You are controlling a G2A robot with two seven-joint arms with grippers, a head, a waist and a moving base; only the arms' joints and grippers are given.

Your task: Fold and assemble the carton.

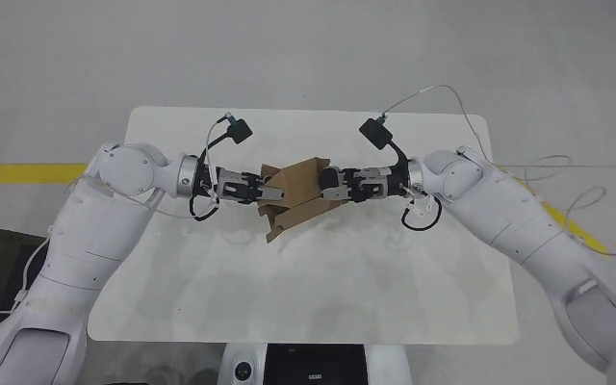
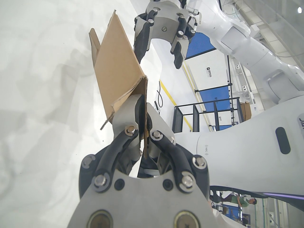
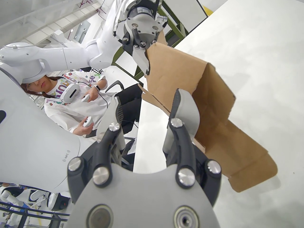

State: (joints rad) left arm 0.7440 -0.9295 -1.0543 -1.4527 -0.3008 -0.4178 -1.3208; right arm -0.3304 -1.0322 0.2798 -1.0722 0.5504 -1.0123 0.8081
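The carton (image 1: 298,192) was held part-open over the desk (image 1: 404,289), one edge pinched in the left hand (image 2: 142,112); the right hand (image 3: 147,105) stood half open beside it. Seemingly the opening step; next, the right needed to grip a wall

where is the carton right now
Top view: the carton is over the middle of the white table, with the left gripper shut on one edge and the open right gripper at the opposite end.
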